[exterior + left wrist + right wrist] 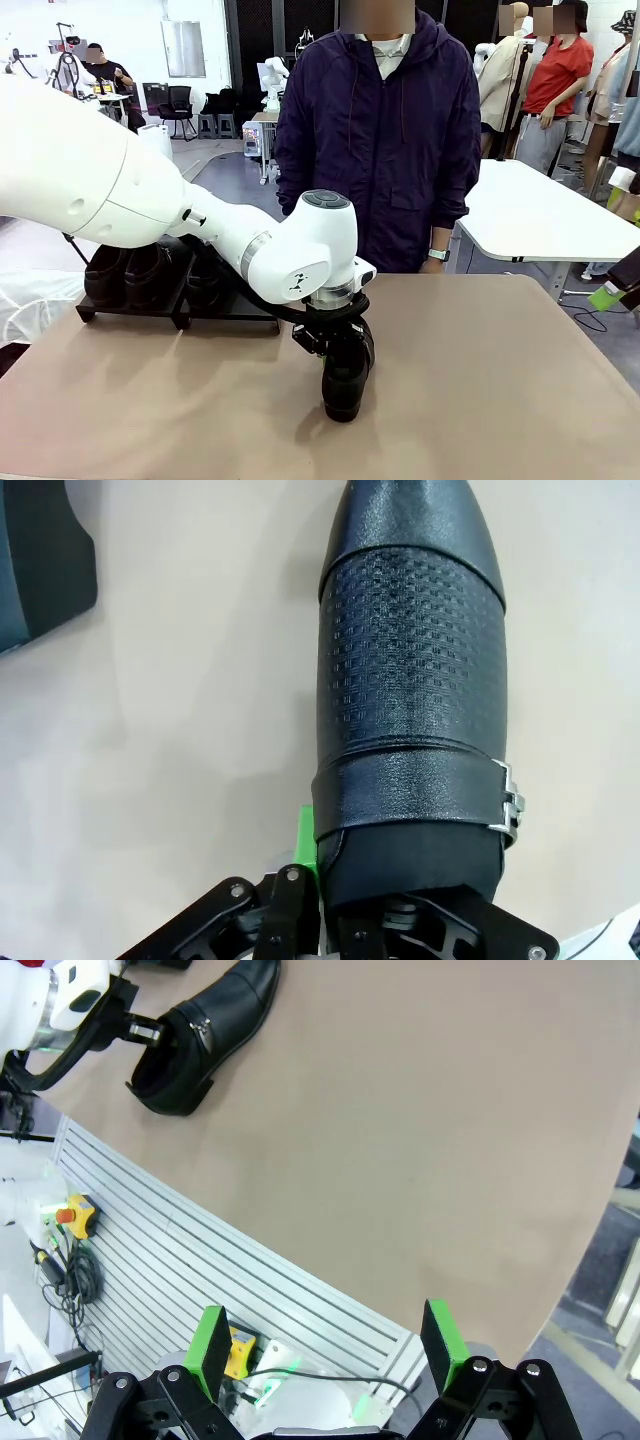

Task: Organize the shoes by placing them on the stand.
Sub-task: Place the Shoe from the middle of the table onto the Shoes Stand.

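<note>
One black loafer [345, 385] stands on the tan table near the middle, toe pointing toward me. My left gripper [334, 338] comes down from above and is shut on its side rim. In the left wrist view the shoe [410, 680] stretches away from the fingers, and one green pad [305, 842] presses against the outside of its left side. The black stand [228, 303] sits at the table's back left, with three more shoes [128, 275] on it, partly hidden behind my left arm. My right gripper [328, 1348] hangs open and empty beyond the table's right edge.
A person in a dark purple jacket [380, 130] stands at the far side of the table, right behind the held shoe. The table's right half [500, 370] is bare. A slatted panel with cables [150, 1250] lies below the right gripper.
</note>
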You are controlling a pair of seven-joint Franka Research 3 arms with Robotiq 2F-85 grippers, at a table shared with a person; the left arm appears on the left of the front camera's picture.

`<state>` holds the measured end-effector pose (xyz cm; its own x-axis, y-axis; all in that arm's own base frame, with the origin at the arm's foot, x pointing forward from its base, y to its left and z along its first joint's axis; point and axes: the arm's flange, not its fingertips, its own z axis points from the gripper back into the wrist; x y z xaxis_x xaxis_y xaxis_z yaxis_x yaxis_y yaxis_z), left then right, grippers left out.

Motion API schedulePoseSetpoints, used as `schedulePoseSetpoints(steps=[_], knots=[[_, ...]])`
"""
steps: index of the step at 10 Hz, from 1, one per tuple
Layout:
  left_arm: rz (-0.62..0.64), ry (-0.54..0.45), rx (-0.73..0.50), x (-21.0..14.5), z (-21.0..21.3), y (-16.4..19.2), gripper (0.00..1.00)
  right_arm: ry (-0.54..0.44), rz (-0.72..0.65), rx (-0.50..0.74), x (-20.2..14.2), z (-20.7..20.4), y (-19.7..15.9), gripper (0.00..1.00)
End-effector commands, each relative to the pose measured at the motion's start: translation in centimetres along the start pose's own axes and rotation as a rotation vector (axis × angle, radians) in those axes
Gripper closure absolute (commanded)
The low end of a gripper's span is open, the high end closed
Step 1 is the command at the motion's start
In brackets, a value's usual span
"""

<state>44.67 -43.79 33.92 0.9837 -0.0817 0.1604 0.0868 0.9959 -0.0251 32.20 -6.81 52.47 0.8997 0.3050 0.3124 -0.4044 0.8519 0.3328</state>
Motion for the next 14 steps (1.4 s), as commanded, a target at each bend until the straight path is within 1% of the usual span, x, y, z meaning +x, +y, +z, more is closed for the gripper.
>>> schedulePoseSetpoints(steps=[1,2,3,4,5,6,7,8,9,10,11,12,13,14], knots=[[-0.037,-0.023,0.006,0.4,0.5,0.1,1.00,0.009,-0.014,-0.007,0.3,0.4,0.0,0.00],[-0.047,-0.042,0.008,0.5,1.3,0.1,1.00,0.009,-0.014,-0.007,0.3,0.4,0.0,0.00],[-0.093,-0.087,0.003,0.6,3.1,0.3,1.00,0.009,-0.014,-0.007,0.3,0.4,0.0,0.00],[-0.140,-0.186,0.014,0.6,6.1,1.5,1.00,0.009,-0.014,-0.007,0.3,0.4,0.0,0.00],[-0.185,-0.265,0.023,0.5,9.6,3.3,1.00,0.009,-0.014,-0.007,0.3,0.4,0.0,0.00],[-0.189,-0.332,0.063,0.5,12.8,5.7,1.00,0.009,-0.014,-0.007,0.3,0.4,0.0,0.00],[-0.196,-0.367,0.071,0.3,15.3,8.5,1.00,0.009,-0.014,-0.007,0.3,0.4,0.0,0.00],[-0.209,-0.404,0.048,0.1,17.2,11.4,1.00,0.009,-0.014,-0.007,0.3,0.4,0.0,0.00],[-0.149,-0.431,0.032,-0.5,18.5,14.7,1.00,0.009,-0.014,-0.007,0.3,0.4,0.0,0.00],[-0.115,-0.459,0.012,-1.5,18.9,17.2,1.00,0.009,-0.014,-0.007,0.3,0.4,0.0,0.00],[-0.076,-0.499,0.031,-2.7,19.0,19.3,1.00,0.009,-0.014,-0.007,0.3,0.4,0.0,0.00],[-0.068,-0.531,0.025,-4.0,19.2,21.0,1.00,0.009,-0.014,-0.007,0.3,0.4,0.0,0.00],[0.010,-0.496,0.027,-5.1,19.3,21.4,1.00,0.009,-0.014,-0.007,0.3,0.4,0.0,0.00],[-0.057,-0.486,0.052,-1.9,19.3,20.1,1.00,0.009,-0.014,-0.007,0.3,0.4,0.0,0.00]])
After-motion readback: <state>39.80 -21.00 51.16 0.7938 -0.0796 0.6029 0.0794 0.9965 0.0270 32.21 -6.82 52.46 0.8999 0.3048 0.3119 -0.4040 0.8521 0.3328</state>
